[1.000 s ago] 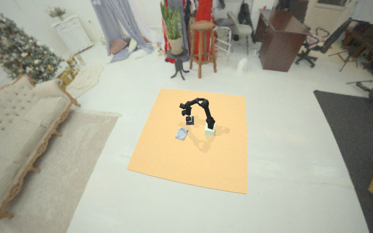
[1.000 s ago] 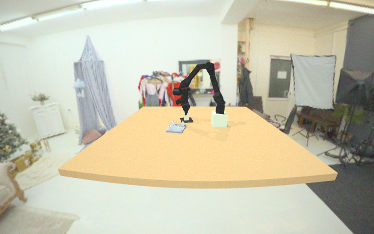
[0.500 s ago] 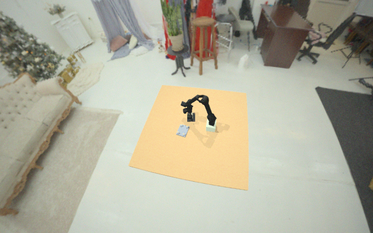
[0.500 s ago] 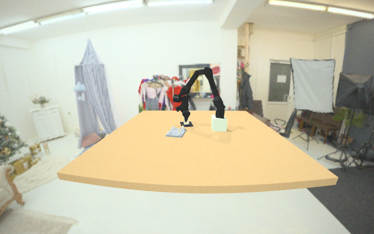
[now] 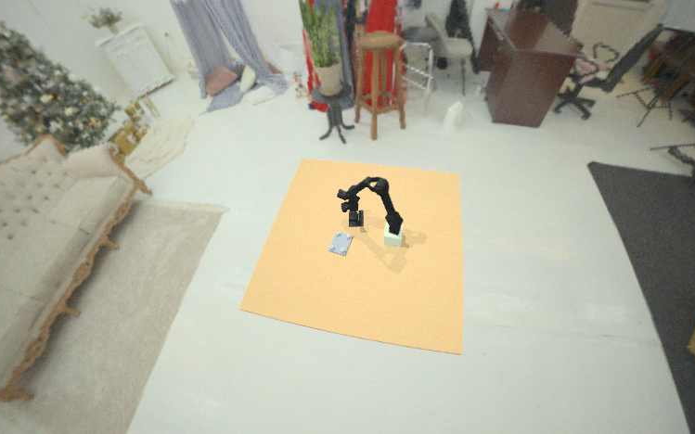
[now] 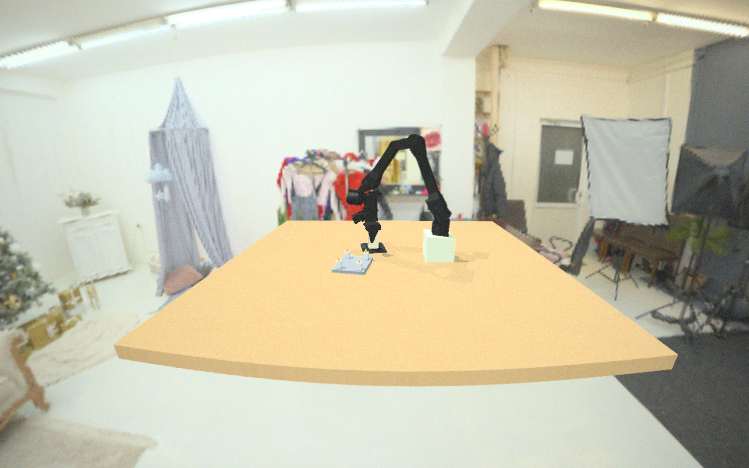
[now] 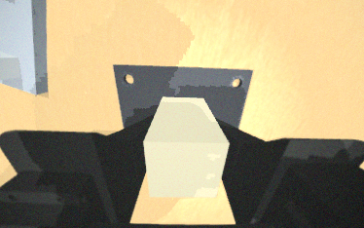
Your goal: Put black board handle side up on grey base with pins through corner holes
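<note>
My gripper (image 5: 355, 213) (image 6: 372, 236) (image 7: 183, 120) stood about half open, its two fingers closed against opposite sides of the pale handle (image 6: 375, 243) (image 7: 186, 168). I had hold of that handle and nothing else.

Under it the black board (image 5: 361, 223) (image 6: 383, 250) (image 7: 145, 88) lay flat on the table (image 5: 381, 301) (image 6: 394, 314) (image 7: 296, 49), handle side up, just beside the base (image 5: 341, 245) (image 6: 353, 268) (image 7: 6, 26) and off its posts.

The wrist view gave me two corner holes (image 7: 129, 79) along the board's far edge; neither of the other views showed them clearly. My fingers hid the near corners there. The exterior view showed all four posts (image 6: 358, 265) with their gold pins (image 6: 347, 250), while the wrist view caught only part of the base at its upper left. From the top, my own parts covered the handle.

The handle pointed straight up, its long axis upright. The board's far edge ran nearly level across the wrist view; with the near part covered, I could not tell which way its long axis lay.

Farther out, my arm (image 5: 387, 199) (image 6: 425, 168) arched back to its pale green block (image 5: 392, 238) (image 6: 439, 249).
</note>
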Tool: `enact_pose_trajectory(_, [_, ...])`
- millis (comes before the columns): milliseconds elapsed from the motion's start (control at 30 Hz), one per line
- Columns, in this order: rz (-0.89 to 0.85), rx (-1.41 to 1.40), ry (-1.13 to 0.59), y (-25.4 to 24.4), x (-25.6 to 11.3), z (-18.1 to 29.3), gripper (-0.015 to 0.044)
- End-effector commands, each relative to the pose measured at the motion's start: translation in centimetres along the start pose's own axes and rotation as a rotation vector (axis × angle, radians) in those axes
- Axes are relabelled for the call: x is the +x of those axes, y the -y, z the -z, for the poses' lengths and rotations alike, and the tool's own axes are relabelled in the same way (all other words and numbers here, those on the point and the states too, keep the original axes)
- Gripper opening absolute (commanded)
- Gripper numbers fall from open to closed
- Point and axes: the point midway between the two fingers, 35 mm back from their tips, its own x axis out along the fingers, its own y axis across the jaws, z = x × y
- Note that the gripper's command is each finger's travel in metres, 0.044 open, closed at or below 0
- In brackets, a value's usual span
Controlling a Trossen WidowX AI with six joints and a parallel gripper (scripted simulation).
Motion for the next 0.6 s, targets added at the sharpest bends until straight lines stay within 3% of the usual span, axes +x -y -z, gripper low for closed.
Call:
enact_pose_trajectory(0, [-0.003,-0.004,0.001,-0.1,0.1,0.0,0.0131])
enact_pose_trajectory(167, [-0.002,-0.008,-0.002,-0.1,-0.2,0.0,0.0])
enact_pose_trajectory(567, [-0.001,-0.012,-0.004,0.1,-2.5,-0.2,0.0])
